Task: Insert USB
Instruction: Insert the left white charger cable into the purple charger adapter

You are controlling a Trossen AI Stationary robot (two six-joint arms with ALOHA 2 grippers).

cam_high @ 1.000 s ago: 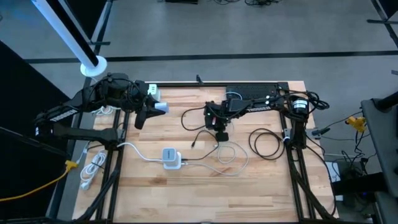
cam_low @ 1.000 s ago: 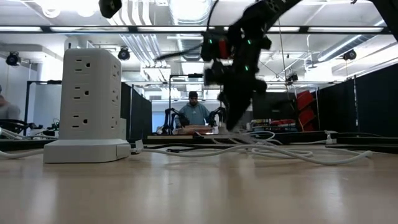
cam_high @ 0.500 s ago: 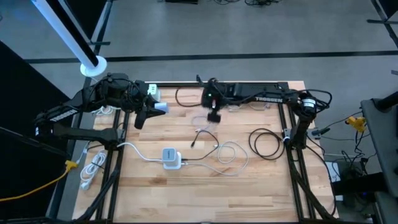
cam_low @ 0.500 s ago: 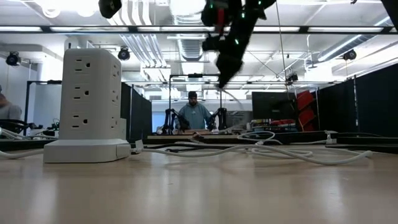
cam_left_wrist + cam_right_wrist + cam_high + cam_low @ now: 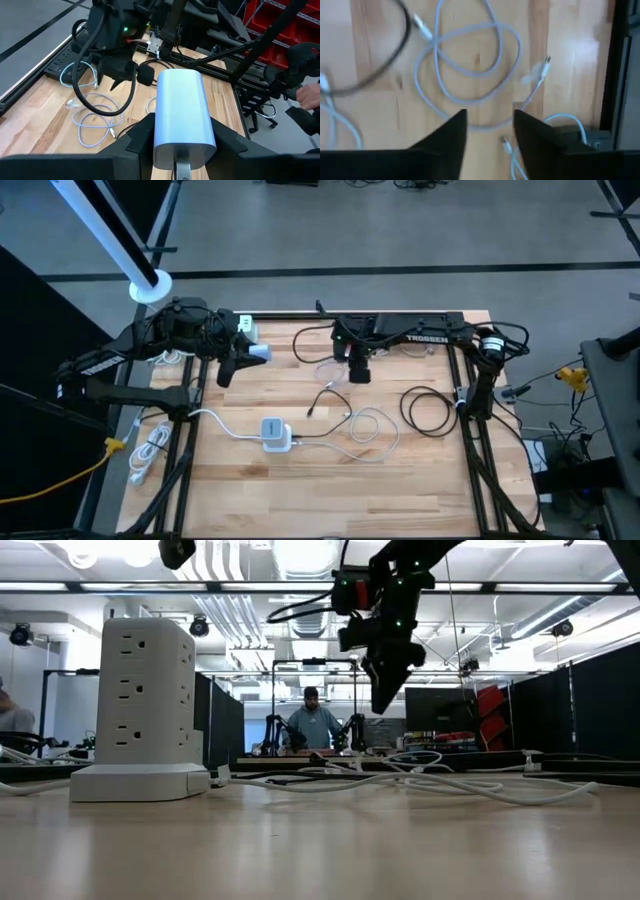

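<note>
My left gripper (image 5: 243,352) waits above the table's far left, shut on a pale blue wall charger (image 5: 181,107). Over the far middle, my right gripper (image 5: 358,373) hangs above the table, pointing steeply down. Its fingers are open with nothing between them (image 5: 490,125). Below it a white cable (image 5: 470,70) lies in loose loops on the wood, and one of its USB plugs (image 5: 546,62) rests flat beside the loops. A black cable (image 5: 428,410) lies coiled toward the right. My left gripper pinches the wall charger's two long sides (image 5: 156,131) between its two fingers, near the end that faces the wrist. The fingers lie along the charger. The charger is lifted clear of the table and slants down a little, pointing toward the table's middle.
A white tower power strip (image 5: 276,434) stands near the table's middle, with its cord running left. A white cable bundle (image 5: 150,450) lies at the left edge. A black power strip (image 5: 405,326) lies along the far edge. A person (image 5: 312,725) sits in the room behind.
My right gripper has risen from the cables at the table's middle and gone toward the far edge, then come back a little. Half a second ago a cable strand rose with it; now that strand lies on the table again.
</note>
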